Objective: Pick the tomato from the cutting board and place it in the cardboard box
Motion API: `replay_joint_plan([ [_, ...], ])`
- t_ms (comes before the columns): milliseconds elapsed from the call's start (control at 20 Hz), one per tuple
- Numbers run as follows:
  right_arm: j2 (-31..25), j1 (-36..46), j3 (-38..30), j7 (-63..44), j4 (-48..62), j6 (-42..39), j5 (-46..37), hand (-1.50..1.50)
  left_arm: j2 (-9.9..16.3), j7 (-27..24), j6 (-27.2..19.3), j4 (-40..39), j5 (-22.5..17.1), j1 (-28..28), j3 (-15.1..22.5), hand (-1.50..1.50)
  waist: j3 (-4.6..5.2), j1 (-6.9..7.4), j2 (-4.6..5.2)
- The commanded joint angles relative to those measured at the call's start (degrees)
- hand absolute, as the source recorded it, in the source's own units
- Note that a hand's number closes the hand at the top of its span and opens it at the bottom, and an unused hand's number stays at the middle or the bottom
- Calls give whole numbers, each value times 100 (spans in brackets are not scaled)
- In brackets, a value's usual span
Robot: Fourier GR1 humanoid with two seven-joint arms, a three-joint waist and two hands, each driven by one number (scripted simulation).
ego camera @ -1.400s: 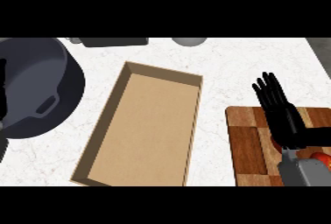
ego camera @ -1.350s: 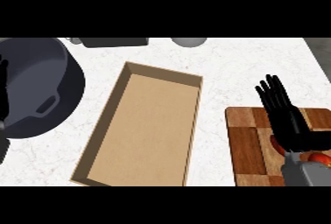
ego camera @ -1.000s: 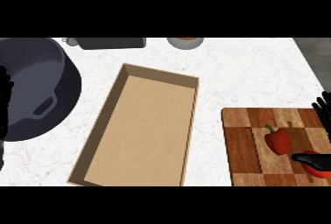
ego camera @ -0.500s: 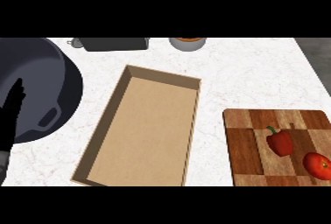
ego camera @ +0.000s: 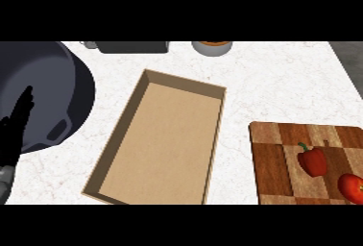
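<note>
At the counter's right edge, the tomato [ego camera: 352, 187] lies on the board [ego camera: 273, 166], near its lower right corner, just beside a red pepper [ego camera: 312, 161]. No hand touches it, so the pick is not yet begun. To do it well, I judge the right hand should come down over the round tomato from its free side, so the fingers do not nudge the pepper, then close round it before lifting. The box [ego camera: 163, 139] stands open and bare, well to the left of the board, an easy target. The right hand is out of view. The left hand [ego camera: 16, 126] shows at the left edge, fingers straight, pointing up, holding nothing, resting over a dark pan [ego camera: 50, 91].
</note>
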State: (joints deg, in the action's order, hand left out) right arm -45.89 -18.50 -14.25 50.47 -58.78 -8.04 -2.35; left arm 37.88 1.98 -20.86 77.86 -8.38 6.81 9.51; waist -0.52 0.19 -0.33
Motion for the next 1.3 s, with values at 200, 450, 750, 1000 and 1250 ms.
replay_joint_plan([
  [200,-914,256,651,-1125,-251,-248,-1081,-150,-345,-93,-93,-429,247,-113,119,0,66,-3,67],
  [450,-645,752,1183,-2054,-549,-573,-1456,-150,-264,-54,66,-320,278,-165,-60,0,57,25,45],
  [750,-453,1056,1295,-2728,-649,-660,-1846,-150,-321,141,230,28,382,-331,-174,0,54,7,29],
  [1000,-378,1401,1345,-2833,-597,-841,-2079,-150,-598,20,231,-602,629,103,-276,0,55,-42,42],
  [1250,-139,1496,1281,-2861,-491,-866,-2201,-150,-660,216,326,-78,671,-203,-375,0,51,-6,35],
])
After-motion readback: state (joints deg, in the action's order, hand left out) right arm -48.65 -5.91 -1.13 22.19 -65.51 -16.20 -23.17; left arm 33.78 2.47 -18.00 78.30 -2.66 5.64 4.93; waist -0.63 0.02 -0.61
